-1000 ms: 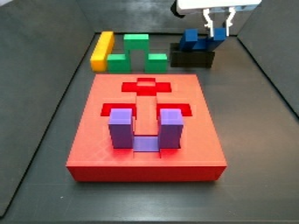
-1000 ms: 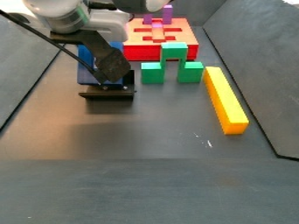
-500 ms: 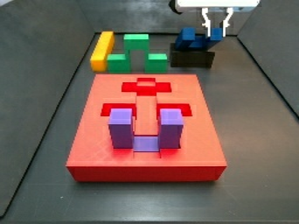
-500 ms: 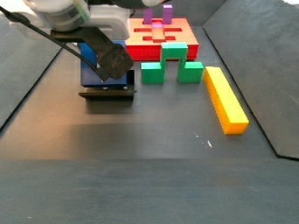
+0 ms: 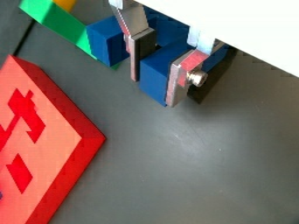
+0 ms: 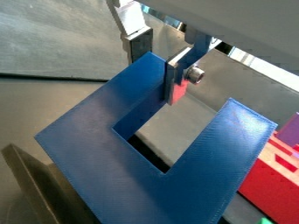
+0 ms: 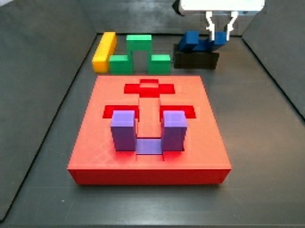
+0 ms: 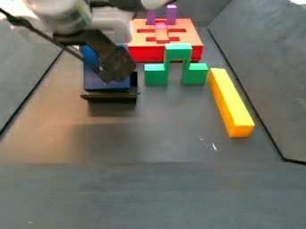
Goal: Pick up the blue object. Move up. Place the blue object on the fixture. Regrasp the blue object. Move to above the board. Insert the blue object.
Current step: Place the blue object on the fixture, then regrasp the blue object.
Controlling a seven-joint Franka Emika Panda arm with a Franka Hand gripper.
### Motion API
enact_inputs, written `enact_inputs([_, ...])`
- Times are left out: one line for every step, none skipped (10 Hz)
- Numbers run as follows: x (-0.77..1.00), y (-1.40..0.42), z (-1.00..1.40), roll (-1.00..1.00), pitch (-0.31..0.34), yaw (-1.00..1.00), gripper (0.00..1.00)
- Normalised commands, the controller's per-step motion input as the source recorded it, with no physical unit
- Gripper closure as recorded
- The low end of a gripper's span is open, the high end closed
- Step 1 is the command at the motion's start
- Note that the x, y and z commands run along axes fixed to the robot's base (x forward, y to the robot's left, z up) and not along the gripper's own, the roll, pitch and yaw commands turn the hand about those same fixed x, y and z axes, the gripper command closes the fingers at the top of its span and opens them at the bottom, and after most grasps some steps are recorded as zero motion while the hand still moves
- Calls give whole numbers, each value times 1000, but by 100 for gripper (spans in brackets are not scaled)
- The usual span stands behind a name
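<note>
The blue object (image 7: 193,42) is held just over the black fixture (image 7: 198,61) at the far right of the floor. It fills a wrist view as a large blue U (image 6: 117,153). My gripper (image 7: 220,37) comes down from above. Its two silver fingers stand on either side of one prong (image 5: 152,79), and the pads look pressed against it. In a side view my gripper (image 8: 117,70) covers most of the block above the fixture (image 8: 107,94). The red board (image 7: 107,151) lies in the middle of the floor, apart from the gripper.
A lavender-purple U-shaped block (image 7: 149,132) sits in the board's near recess. A green arch-shaped block (image 7: 143,53) and a yellow bar (image 7: 105,52) lie beyond the board, left of the fixture. Dark walls enclose the floor.
The fingers have stayed the same distance apart around the blue prong. The blue object has moved a little with the gripper; the fixture has not moved.
</note>
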Motion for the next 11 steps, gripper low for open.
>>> enact_inputs([0,9,0,-271,-263,0,100])
enact_inputs([0,23,0,-197,-186,0,100])
enact_inputs([0,71,0,-80,-86,0,100])
enact_inputs([0,66,0,0,-34,0,100])
enact_inputs([0,66,-37,0,0,-11,100])
enact_inputs([0,0,0,0,-6,0,100])
enact_inputs([-17,0,0,0,-37,0,100])
enact_inputs([0,0,0,0,0,0,100])
enact_inputs([0,0,0,0,0,0,0])
enact_inputs([0,3,31,0,6,-6,0])
enact_inputs([0,211,380,-120,37,-83,0])
